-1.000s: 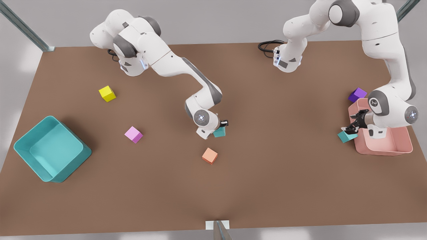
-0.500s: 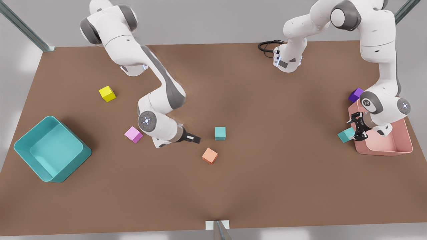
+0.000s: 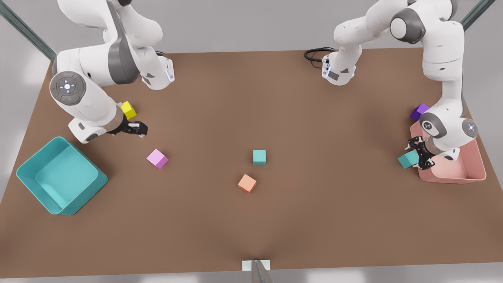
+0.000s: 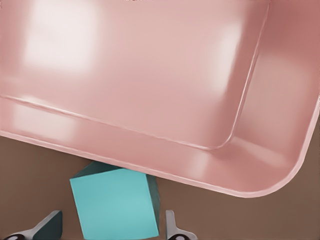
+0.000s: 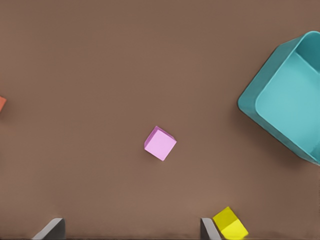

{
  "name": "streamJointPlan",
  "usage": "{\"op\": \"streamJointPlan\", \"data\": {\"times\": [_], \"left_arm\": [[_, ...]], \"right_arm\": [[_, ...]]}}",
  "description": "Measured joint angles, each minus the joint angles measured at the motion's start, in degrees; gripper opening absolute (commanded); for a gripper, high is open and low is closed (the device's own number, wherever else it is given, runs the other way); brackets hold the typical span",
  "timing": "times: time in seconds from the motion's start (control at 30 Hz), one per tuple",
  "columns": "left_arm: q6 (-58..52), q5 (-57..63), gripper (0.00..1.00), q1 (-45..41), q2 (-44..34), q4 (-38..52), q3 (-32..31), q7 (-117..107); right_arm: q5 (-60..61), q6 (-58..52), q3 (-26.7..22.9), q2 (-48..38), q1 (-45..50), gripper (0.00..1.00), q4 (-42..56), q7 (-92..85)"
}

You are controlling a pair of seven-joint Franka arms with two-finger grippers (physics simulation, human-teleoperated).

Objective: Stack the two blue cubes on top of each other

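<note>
At the front view's left, the teal bin (image 3: 59,177) is set near the table (image 3: 251,220) edge, and the right gripper (image 3: 135,128) is held above the table just beside the yellow cube (image 3: 128,109). In the right wrist view its fingers (image 5: 50,229) are seen spread wide with nothing between them, over bare table, with the pink cube (image 5: 160,143) ahead; this arm is judged to be parked clear of the work area. Toward the centre, the first blue cube (image 3: 259,157) rests flat and square on the table, near the orange cube (image 3: 247,183); it is judged to serve as the base of the stack. At the front view's right, the second blue cube (image 3: 408,159) lies against the outer wall of the pink bin (image 3: 467,177), tilted. The left gripper (image 3: 420,154) is placed at this cube. In the left wrist view its fingers (image 4: 174,229) are open on either side of the cube, apparently not yet closed on it. The purple cube (image 3: 419,111) sits behind the bin.
</note>
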Motion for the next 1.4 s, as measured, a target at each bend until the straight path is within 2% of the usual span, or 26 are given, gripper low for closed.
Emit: {"op": "streamJointPlan", "data": {"times": [0.17, 0.27, 0.33, 0.37, 0.53, 0.63, 0.73, 0.8, 0.9, 1.0, 1.1, 1.2, 1.4], "left_arm": [[1.4, 0.0, 1.0, 0.0, 2.2, 0.1, -0.1, -2.2], [2.2, 0.0, 0.97, 0.0, 3.3, 0.2, -0.2, -3.3], [2.5, 0.0, 0.74, 0.0, 3.5, 0.2, -0.2, -3.9], [2.6, 0.0, 0.7, 0.0, 3.6, 0.2, -0.3, -4.2], [2.1, -0.1, 0.69, -0.2, 1.9, 0.0, -1.6, -5.7], [-2.7, -0.3, 0.69, -1.1, -1.3, -0.3, -4.0, -7.4], [-8.7, -0.3, 0.7, -9.6, -8.6, -0.3, -5.6, -9.6], [-10.9, 1.1, 0.7, -21.3, -10.9, 1.2, -5.8, -10.8], [-13.0, 2.8, 0.73, -36.6, -8.5, 10.0, -6.0, -12.8], [-14.2, 3.7, 0.73, -46.6, -0.4, 21.0, -6.1, -15.7], [-15.0, 4.7, 0.73, -51.2, 4.2, 24.2, -6.1, -18.3], [-15.5, 5.6, 0.73, -55.1, 5.4, 24.1, -7.1, -21.0], [-15.7, 6.7, 0.73, -57.1, 6.9, 23.9, -9.4, -26.3]], "right_arm": [[-0.5, -1.6, -0.3, 0.2, -0.4, 1.0, 0.8, -5.3], [-0.5, -2.2, -0.3, 0.6, -0.5, 1.0, 1.4, -7.8], [-0.5, -2.6, -0.3, 1.4, -0.5, 1.0, 1.5, -9.3], [-0.5, -2.8, -0.3, 1.6, -0.5, 1.0, 1.5, -10.0], [-0.6, -3.5, -0.3, 1.7, -0.3, 1.0, 1.4, -12.9], [-0.6, -3.8, -0.3, 1.8, -0.4, 1.0, 1.4, -14.3], [-0.6, -4.0, -0.3, 1.8, -0.5, 1.0, 1.5, -15.5], [-0.6, -4.1, -0.3, 1.8, -0.5, 1.0, 1.6, -16.2], [-0.6, -4.1, -0.4, 1.8, -0.6, 1.0, 2.1, -17.1], [-0.6, -4.2, -0.4, 1.8, -0.6, 1.0, 2.2, -17.9], [-0.6, -4.2, -0.4, 1.8, -0.6, 1.0, 2.2, -18.5], [-0.6, -4.2, -0.4, 1.9, -0.6, 1.0, 2.2, -19.0], [-0.6, -4.2, -0.4, 1.9, -0.6, 1.0, 2.2, -19.9]]}}
